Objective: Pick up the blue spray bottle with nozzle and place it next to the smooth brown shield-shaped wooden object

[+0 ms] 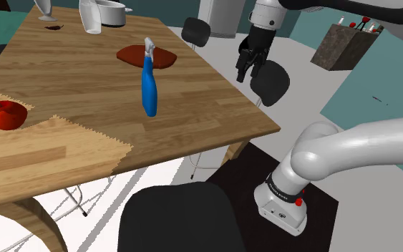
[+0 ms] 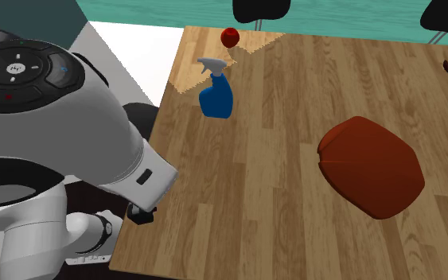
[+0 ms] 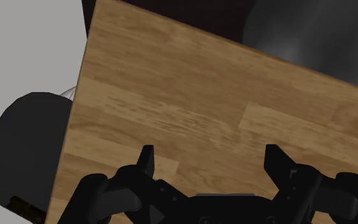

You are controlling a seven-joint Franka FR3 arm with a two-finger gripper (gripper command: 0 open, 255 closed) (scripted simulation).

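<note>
The spray bottle (image 1: 149, 89) stands on the table (image 1: 200, 89), apart from the shield-shaped object (image 1: 129, 56).

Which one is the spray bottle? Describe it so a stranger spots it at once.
Start at the wooden table. Near its middle, just in front of the reddish-brown slab in the shoulder view, the spray bottle stands upright. It is the only blue thing there: tall, slim, with a pale trigger nozzle, unlike the round red object.

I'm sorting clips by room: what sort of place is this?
Probably a home dining area: a large wooden table with black chairs around it, a pot and a red bowl set on it.
</note>
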